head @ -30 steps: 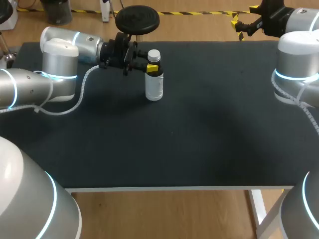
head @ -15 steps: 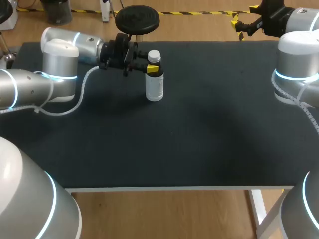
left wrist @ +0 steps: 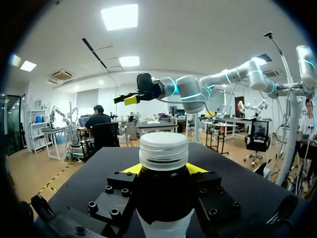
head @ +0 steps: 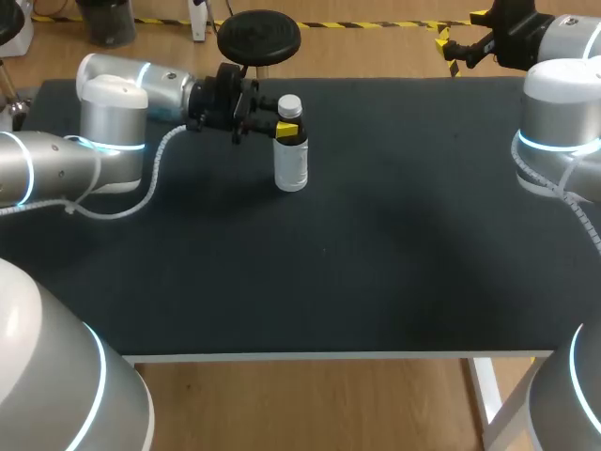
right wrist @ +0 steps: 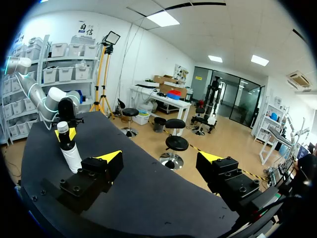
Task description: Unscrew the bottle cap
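1. Left arm (head: 113, 113) — enters from the left side and reaches across the far part of the table (head: 376, 263).
2. Left fingers (head: 285, 128) — clamped from two sides on the dark neck of the bottle (head: 290, 164), just below the cap (head: 290, 103). In the left wrist view a yellow tip shows on either side of the neck.
3. Bottle — stands upright on the table, left of centre and near the far edge. Its lower body is white.
4. Cap — white, ribbed, seated on the bottle.
5. Right fingers (right wrist: 111, 158) — wide apart, holding nothing, well apart from the bottle, near the table's far right corner.
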`<state>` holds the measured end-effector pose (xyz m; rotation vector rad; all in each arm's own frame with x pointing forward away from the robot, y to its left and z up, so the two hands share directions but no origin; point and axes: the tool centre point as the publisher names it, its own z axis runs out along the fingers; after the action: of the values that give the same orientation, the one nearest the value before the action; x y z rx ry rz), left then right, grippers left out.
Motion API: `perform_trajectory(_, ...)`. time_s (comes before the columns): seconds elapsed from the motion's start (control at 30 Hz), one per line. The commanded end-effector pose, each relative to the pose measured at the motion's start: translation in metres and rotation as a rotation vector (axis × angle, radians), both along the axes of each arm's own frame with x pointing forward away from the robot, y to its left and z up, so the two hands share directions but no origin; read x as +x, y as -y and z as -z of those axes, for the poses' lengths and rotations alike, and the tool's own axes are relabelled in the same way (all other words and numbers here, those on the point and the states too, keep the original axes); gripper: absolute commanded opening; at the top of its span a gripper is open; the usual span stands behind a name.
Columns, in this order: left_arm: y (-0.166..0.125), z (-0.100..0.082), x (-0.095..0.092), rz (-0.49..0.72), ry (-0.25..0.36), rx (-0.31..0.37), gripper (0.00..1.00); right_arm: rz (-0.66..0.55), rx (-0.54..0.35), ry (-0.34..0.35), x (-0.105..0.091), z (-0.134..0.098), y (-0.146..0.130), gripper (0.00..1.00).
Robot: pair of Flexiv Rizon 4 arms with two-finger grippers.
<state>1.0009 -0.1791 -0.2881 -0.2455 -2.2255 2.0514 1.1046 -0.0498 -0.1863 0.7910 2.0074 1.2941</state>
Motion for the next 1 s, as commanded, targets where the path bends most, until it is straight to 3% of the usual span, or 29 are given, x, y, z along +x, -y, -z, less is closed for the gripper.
perform_trajectory(0.03, 0.000, 0.001, 0.002, 0.006, -0.001, -0.001, 0.00, 0.000, -0.001, -0.001, 0.000, 0.000, 0.000, 1.00)
perform_trajectory(0.8, 0.000, 0.001, 0.002, 0.006, -0.001, -0.001, 0.00, 0.000, -0.001, -0.001, 0.000, 0.000, 0.000, 1.00)
perform_trajectory(1.0, 0.000, 0.001, 0.002, 0.006, -0.001, -0.001, 0.00, -0.303, 0.039, -0.062, -0.004, 0.008, -0.018, 1.00)
